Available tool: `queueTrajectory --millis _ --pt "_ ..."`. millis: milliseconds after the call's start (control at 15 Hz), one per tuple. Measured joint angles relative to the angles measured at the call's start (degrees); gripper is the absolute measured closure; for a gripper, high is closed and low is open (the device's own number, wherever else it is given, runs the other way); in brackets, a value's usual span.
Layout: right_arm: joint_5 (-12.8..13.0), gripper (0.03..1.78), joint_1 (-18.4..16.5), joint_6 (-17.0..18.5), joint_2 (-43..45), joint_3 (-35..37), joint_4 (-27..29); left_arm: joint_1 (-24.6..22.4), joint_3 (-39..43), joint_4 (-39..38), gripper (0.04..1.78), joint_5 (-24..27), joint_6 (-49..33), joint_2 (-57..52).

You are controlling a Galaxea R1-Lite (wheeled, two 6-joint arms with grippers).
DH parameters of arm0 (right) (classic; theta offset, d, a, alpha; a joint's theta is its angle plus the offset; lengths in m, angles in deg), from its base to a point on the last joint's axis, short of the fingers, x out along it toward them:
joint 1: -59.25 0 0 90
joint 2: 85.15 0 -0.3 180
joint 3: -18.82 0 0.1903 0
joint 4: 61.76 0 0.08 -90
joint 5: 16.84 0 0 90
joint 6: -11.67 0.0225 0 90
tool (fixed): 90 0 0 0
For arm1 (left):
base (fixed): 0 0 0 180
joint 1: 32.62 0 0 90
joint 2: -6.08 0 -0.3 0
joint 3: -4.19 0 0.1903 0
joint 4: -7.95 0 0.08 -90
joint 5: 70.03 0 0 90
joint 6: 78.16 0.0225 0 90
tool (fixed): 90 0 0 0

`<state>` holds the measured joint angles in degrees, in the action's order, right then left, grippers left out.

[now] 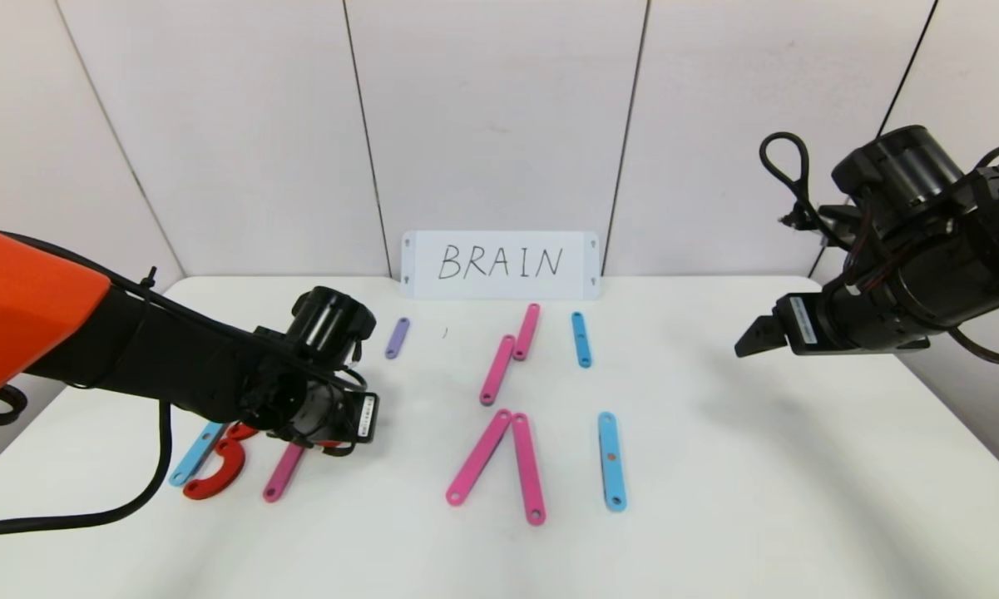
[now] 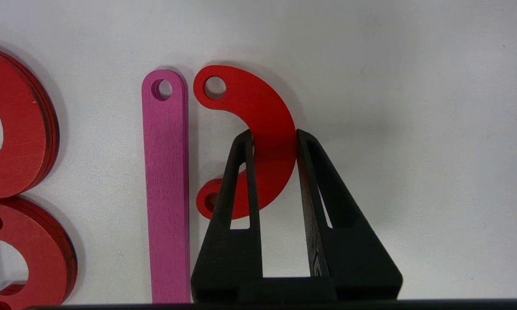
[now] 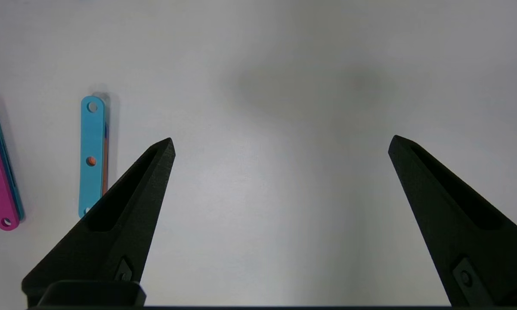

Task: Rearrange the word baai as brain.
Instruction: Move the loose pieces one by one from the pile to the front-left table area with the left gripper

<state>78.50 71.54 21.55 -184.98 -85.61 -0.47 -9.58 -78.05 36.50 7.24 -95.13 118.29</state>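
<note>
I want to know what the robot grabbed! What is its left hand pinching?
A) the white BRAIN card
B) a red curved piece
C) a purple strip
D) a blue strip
B: in the left wrist view, the left hand has its fingers closed on either side of the red curved piece, beside a pink strip.

text: "BRAIN", black handwriting | on: white card (image 1: pixel 500 264) standing against the back wall | other text: none legible

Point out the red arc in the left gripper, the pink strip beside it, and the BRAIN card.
red arc (image 2: pixel 269 129): left wrist view, mid-curve.
pink strip (image 2: pixel 167 181): left wrist view, middle.
BRAIN card (image 1: pixel 500 264): head view, lettering.
</note>
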Motion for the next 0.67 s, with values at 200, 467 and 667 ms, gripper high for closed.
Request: queueTrajectory --millis 200,467,667 --pt "0.00 0.07 0.00 0.00 -0.02 0.00 0.02 0.35 -0.15 0.02 1.45 0.06 -0.09 -0.01" --pt "0.09 0.07 0.00 -0.02 -0.22 0.09 0.00 0.44 -0.11 0.11 1.02 0.13 -0.17 -0.48" --pt "0.11 0.07 0.02 0.00 -0.34 0.06 0.00 0.50 -0.04 0.20 0.53 0.16 -0.02 -0.91"
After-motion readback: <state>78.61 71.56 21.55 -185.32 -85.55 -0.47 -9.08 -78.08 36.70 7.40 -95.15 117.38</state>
